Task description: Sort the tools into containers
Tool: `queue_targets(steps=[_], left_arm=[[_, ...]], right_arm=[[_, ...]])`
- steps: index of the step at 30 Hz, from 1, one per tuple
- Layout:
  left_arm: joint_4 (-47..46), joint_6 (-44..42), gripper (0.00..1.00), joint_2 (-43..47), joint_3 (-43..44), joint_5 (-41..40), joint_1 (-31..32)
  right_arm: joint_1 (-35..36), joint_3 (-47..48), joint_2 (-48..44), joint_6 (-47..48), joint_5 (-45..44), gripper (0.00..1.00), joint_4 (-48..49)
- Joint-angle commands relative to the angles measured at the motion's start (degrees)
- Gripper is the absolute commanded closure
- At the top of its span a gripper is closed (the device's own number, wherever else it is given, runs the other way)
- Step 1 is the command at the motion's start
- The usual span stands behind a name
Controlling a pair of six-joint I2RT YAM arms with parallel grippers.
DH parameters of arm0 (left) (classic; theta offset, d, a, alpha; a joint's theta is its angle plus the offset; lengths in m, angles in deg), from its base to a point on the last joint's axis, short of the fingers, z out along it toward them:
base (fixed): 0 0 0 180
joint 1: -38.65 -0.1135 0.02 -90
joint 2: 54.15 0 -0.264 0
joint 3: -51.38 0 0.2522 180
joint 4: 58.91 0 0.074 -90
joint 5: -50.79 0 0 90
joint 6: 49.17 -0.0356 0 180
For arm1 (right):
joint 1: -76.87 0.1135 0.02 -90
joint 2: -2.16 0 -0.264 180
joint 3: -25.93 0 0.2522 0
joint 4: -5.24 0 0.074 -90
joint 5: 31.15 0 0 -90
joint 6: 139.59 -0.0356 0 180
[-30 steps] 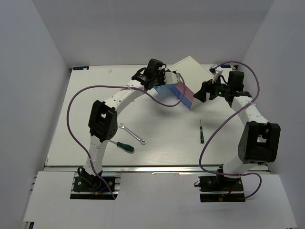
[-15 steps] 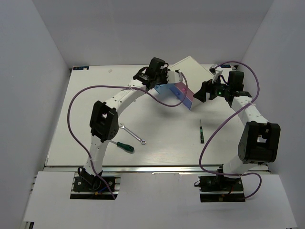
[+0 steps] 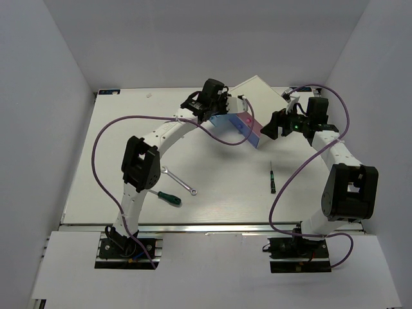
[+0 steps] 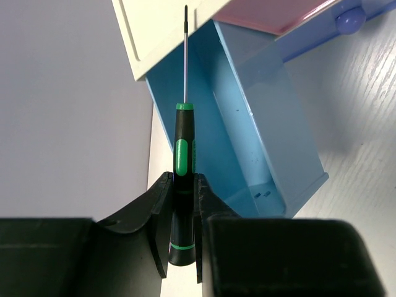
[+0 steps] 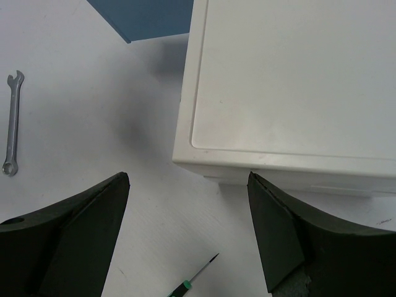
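Note:
My left gripper [image 4: 183, 180] is shut on a thin dark mini screwdriver [image 4: 184, 148] with green bands, its shaft pointing up over the open blue drawer [image 4: 247, 124]. The pink drawer [image 4: 281, 13] sits above it in the white cabinet [image 3: 261, 95]. The blue drawer looks bare inside. My right gripper [image 5: 189, 179] stands open beside the cabinet's corner [image 5: 297, 80], holding nothing. On the table lie a silver wrench [image 3: 178, 180], a green-handled screwdriver [image 3: 165, 195] and a second mini screwdriver [image 3: 272, 177].
The cabinet stands turned at an angle near the table's back edge [image 3: 161, 90]. Purple cables [image 3: 103, 135] loop over both arms. The wrench [image 5: 12, 124] and the loose mini screwdriver's tip [image 5: 197, 278] show in the right wrist view.
The left gripper has shifted slightly at the blue drawer with the mini screwdriver in it. The right arm has stayed where it was.

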Motion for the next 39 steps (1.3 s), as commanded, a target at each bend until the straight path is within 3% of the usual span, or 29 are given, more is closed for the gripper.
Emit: queue_targets(steps=[1,10,30,39], left_arm=[[-1.4,-1.0,0.86,3.1,-1.6,-1.7,0.3],[-1.8,-1.6,0.88,5.2,-5.8,-3.7,0.2],[-0.8,-2.4,0.87,4.0,-2.7,-2.4,-0.8],[-0.8,-1.9,0.76,1.4,1.0,0.0,-0.8]], right_arm=[[-0.1,-0.1,-2.0,-0.6,1.6,0.18,2.2],[-0.1,-0.5,-2.0,-0.8,2.0,0.18,2.3],[-0.1,-1.3,-2.2,-1.1,2.1,0.18,3.0],[-0.1,-1.4,-2.2,-1.1,2.0,0.17,2.8]])
